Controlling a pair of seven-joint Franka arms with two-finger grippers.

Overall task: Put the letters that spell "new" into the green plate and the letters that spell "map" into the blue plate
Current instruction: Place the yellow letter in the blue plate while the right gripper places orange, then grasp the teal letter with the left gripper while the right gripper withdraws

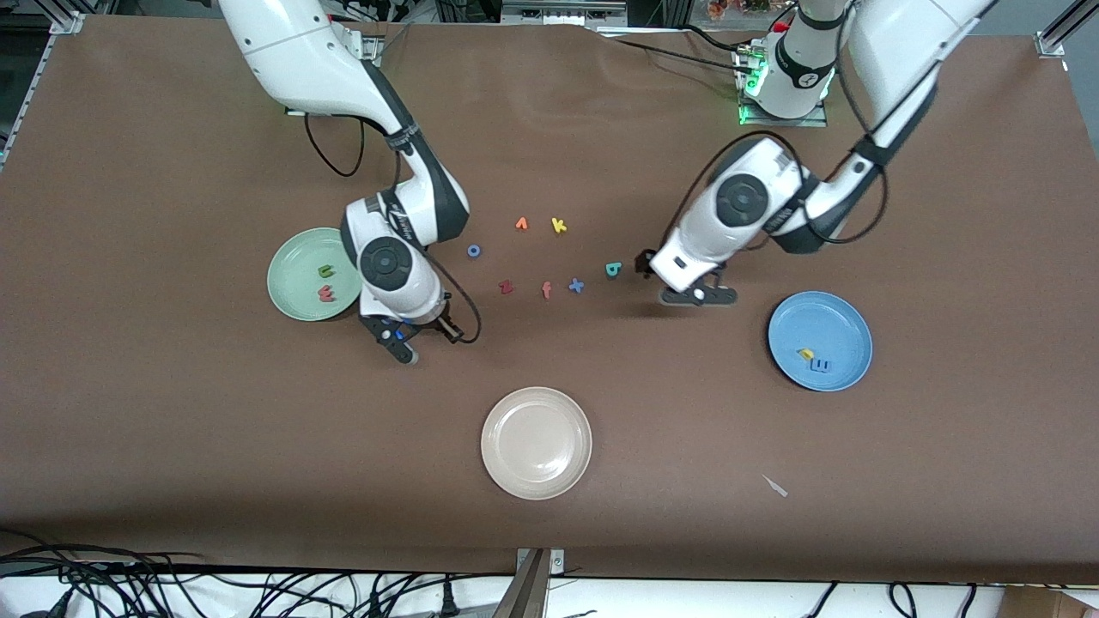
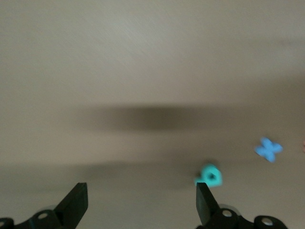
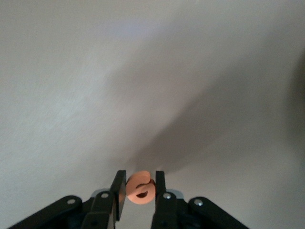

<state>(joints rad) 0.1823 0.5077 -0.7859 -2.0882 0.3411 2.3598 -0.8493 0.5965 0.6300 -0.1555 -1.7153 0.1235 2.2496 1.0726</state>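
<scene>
Right gripper (image 3: 139, 187) is pinched on the orange "e" (image 3: 140, 187). In the right wrist view I see the letter clamped flat between the two fingers, its open side turned away from the wrist. From the front the gripper (image 1: 405, 336) sits low over the table, just beside the green plate (image 1: 292, 296) on the edge toward the left arm's end and slightly nearer the camera than the plate's centre; the letter itself is hidden there.

Green plate holds the green "n" (image 1: 326, 271) and the salmon-pink "w" (image 1: 326, 293), close together but apart, the "w" the nearer to the camera. I cannot tell which way either reads.

Left gripper (image 2: 138, 202) is spread wide with nothing between the fingers. In the front view it (image 1: 697, 294) is low over the table, between the teal "p" (image 1: 613, 269) and the blue plate (image 1: 850, 319).

The teal "p" lies flat on the table, well apart from the blue plate toward the right arm's end. Its long axis runs about left to right. In the left wrist view it (image 2: 209, 175) sits just off one fingertip (image 2: 202, 200), outside the gap.

Blue plate holds the yellow "a" (image 1: 805, 353) and the blue "m" (image 1: 822, 366), just beside each other.
</scene>
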